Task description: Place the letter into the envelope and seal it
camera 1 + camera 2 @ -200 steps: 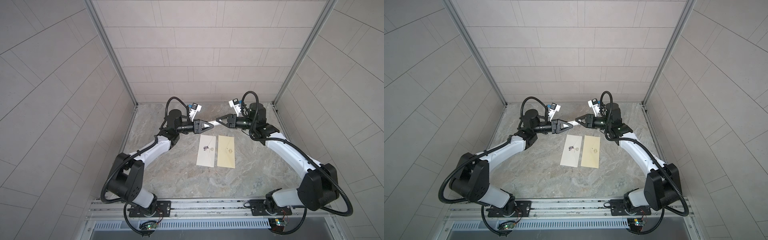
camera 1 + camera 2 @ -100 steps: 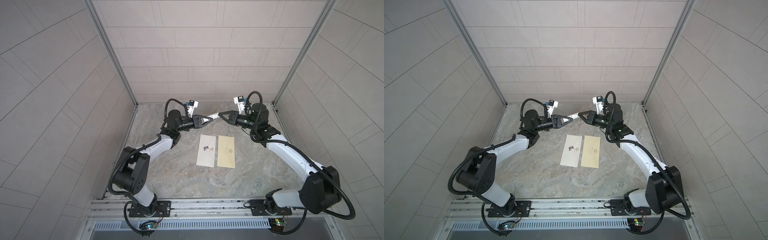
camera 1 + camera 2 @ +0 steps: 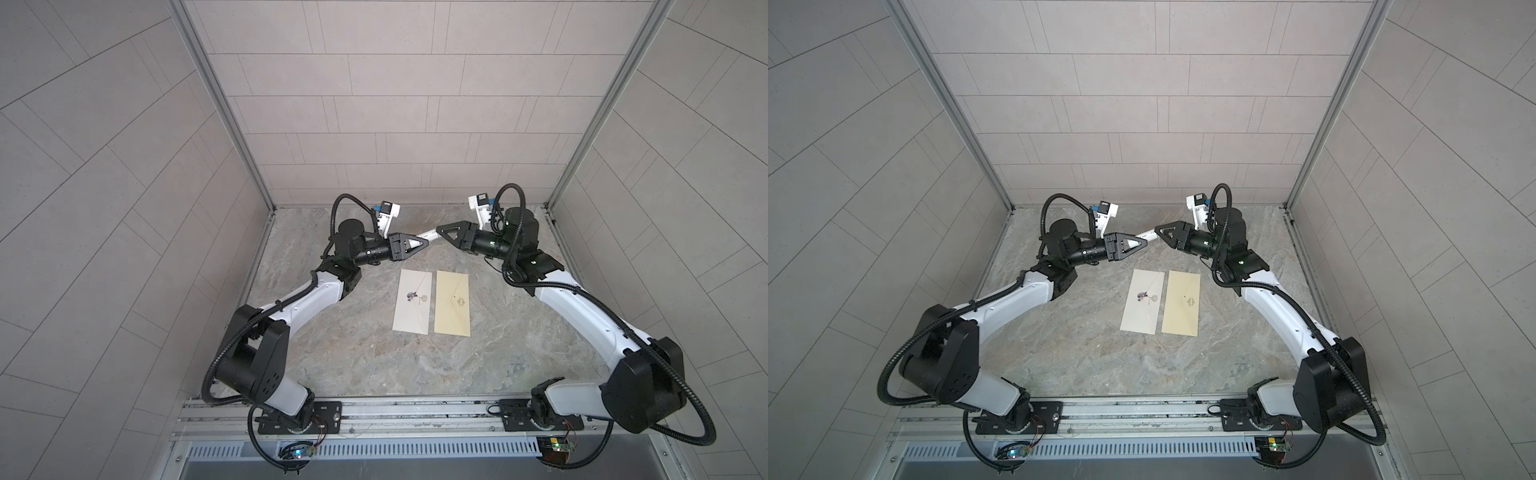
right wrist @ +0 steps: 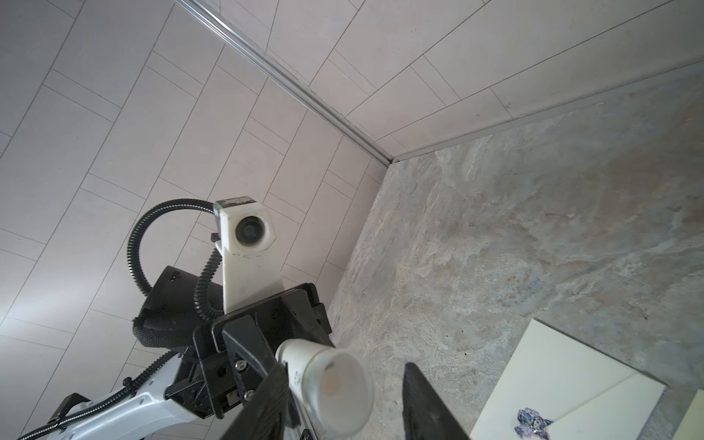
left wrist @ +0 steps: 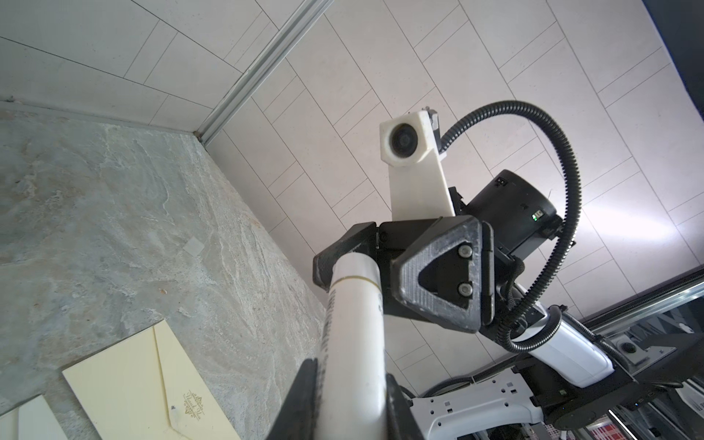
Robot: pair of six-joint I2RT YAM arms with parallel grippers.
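Lying flat, flaps down: white envelope [image 3: 411,309], cream envelope [image 3: 452,313].

Pale beige tiled walls [image 3: 386,104] enclose a grey marbled counter [image 3: 374,365] on three sides, joined by aluminium corner posts [image 3: 224,112]. A metal rail [image 3: 415,415] runs along the front. The light is soft and even.

— Anything legible here?
— One thing only. There is gold script on the cream envelope [image 5: 125,384], at the tip of its flap, and in the left wrist view it seems to read "Thank You". That envelope lies at three o'clock of the white envelope [image 3: 411,301].
— And the white tube [image 5: 356,343]?
— Small dark print runs along its side, but it is too blurred to read.
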